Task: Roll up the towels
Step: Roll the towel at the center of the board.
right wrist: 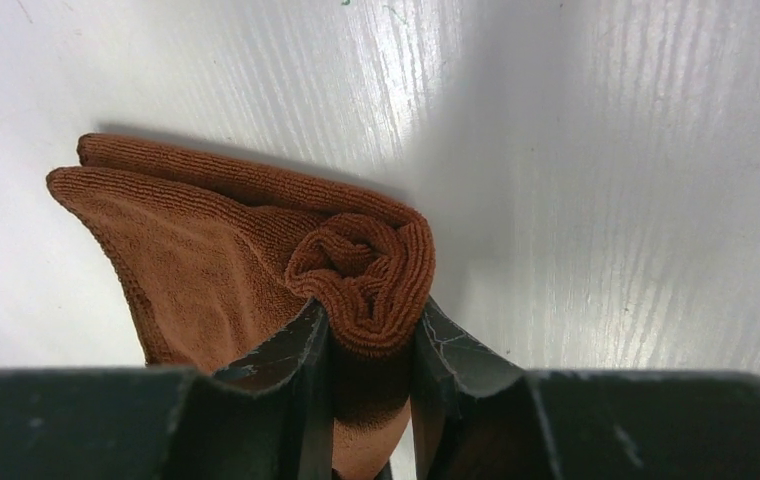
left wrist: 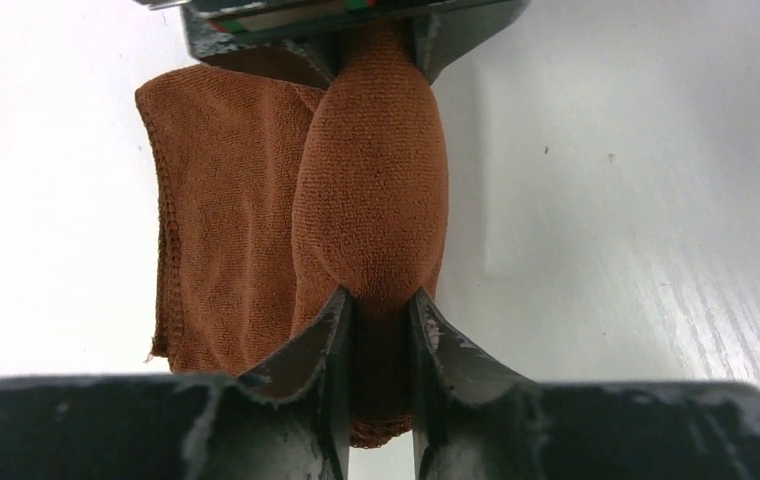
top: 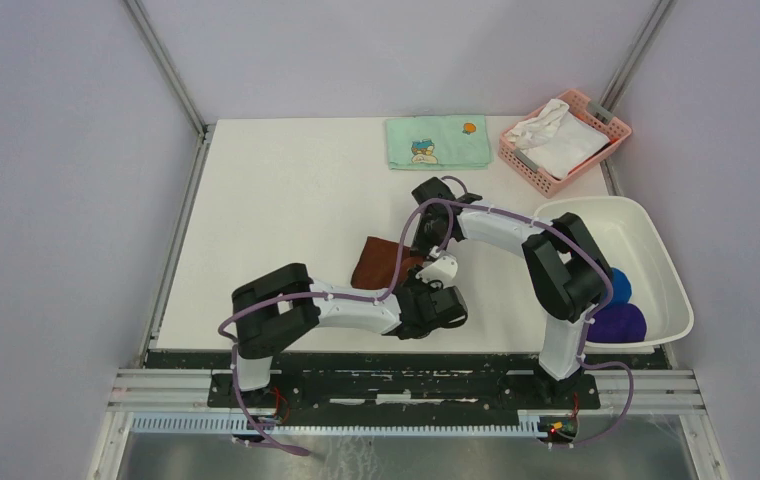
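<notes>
Clamping rust-brown towel (left wrist: 371, 190) roll ends, left gripper (left wrist: 380, 305), right gripper (right wrist: 371, 320)

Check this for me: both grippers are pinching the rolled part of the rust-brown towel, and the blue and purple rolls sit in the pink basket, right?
Wrong container: the top view shows the blue roll and purple roll in the white tub, not the pink basket. The left gripper and right gripper do pinch the rust-brown towel.
</notes>
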